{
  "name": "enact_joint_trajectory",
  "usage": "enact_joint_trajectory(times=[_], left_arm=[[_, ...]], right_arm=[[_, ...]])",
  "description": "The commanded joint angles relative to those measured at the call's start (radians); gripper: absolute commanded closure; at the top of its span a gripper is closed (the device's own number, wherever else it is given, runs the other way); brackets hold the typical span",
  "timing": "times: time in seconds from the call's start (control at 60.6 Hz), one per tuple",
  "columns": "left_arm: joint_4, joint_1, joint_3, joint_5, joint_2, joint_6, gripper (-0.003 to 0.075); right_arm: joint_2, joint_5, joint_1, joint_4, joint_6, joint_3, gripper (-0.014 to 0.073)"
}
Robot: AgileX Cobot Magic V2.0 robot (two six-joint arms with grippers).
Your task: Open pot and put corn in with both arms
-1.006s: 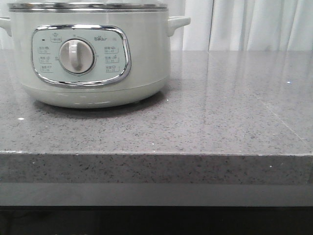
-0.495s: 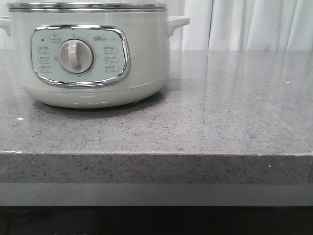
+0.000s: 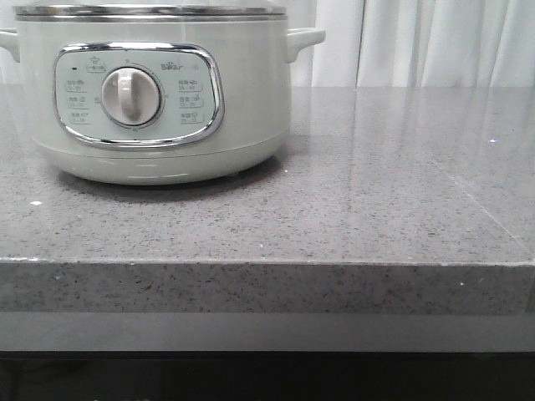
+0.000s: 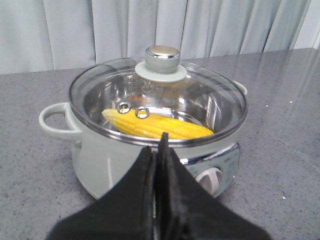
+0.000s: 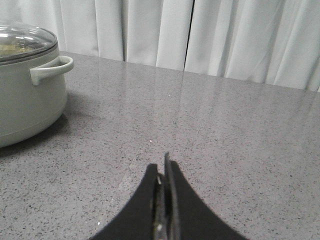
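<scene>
The pale grey-green pot (image 3: 159, 92) stands at the back left of the grey stone counter, its dial panel facing me. In the left wrist view the pot (image 4: 100, 160) has its glass lid (image 4: 157, 97) on, with a chrome knob (image 4: 162, 56). The yellow corn (image 4: 155, 126) lies inside under the lid. My left gripper (image 4: 159, 150) is shut and empty, held in front of the pot's rim. My right gripper (image 5: 162, 172) is shut and empty above bare counter, to the right of the pot (image 5: 27, 90). Neither gripper shows in the front view.
The counter (image 3: 376, 192) stretches right of the pot, with its front edge (image 3: 267, 266) near me. White curtains (image 3: 418, 42) hang behind. The pot's side handle (image 5: 52, 67) sticks out toward the right arm's side.
The front view shifts by a few pixels between frames; the pot and counter stay as they were.
</scene>
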Motion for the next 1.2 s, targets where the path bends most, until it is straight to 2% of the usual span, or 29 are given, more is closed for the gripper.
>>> enact_joint_trajectory(times=[0.0,0.214,0.808,0.907,1.039,1.188], left_arm=[[-0.043,-0.007,0.035,-0.100,-0.072,-0.007,0.0738],[-0.043,-0.007,0.112,-0.100,-0.186,-0.007,0.0738],[-0.043,-0.007,0.113,-0.100,-0.184,-0.007,0.0738],[-0.030,-0.007,0.145,-0.137,-0.190,-0.007,0.0738],[0.004,0.043,0.235,-0.156,-0.255,-0.007,0.0738],[0.008,0.166,0.371,-0.156,-0.377,-0.007,0.0738]], right_arm=[[0.007,-0.090,0.004,0.002,-0.007,-0.027,0.0652],[0.007,-0.090,0.004,0.002,-0.007,-0.027,0.0652],[0.007,-0.090,0.004,0.002,-0.007,-0.027,0.0652],[0.007,-0.090,0.004,0.002,-0.007,-0.027,0.0652],[0.007,-0.090,0.004,0.002,-0.007,-0.027,0.0652],[0.007,-0.090,0.004,0.002,-0.007,-0.027,0.0652]])
